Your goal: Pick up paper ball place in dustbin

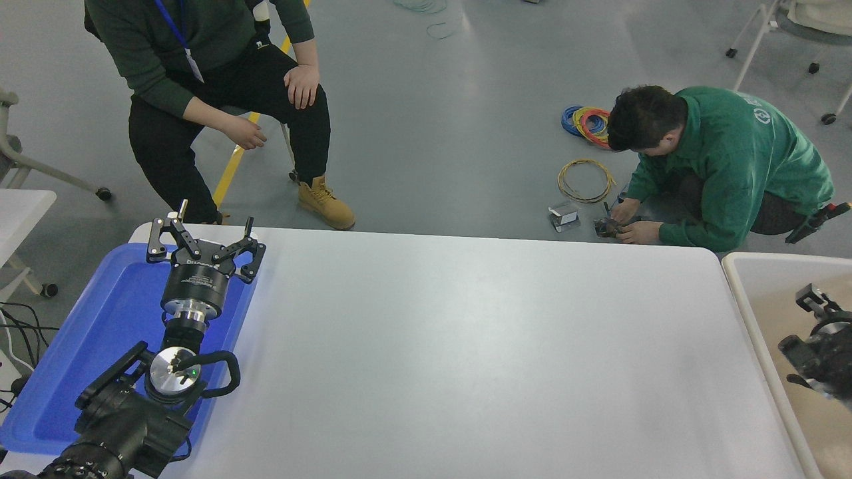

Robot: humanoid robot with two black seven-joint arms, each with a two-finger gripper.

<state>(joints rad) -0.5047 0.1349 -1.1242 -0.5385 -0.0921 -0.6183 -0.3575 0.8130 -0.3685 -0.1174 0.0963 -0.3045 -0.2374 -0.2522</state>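
We see the right tool (820,319) at the picture's right edge, over the beige inside of the dustbin (740,293), which stands just beside the tabletop's (466,346) right end; only part of this tool shows, so we cannot tell whether its fingers are apart or together, and we cannot make out the paper ball anywhere. The left tool (203,234) is parked at the lower left over a blue tray (86,332), its fingers spread apart and holding nothing. Beyond the tabletop, one person (219,73) sits and another (719,159) crouches on the floor by coils of cable (586,179).
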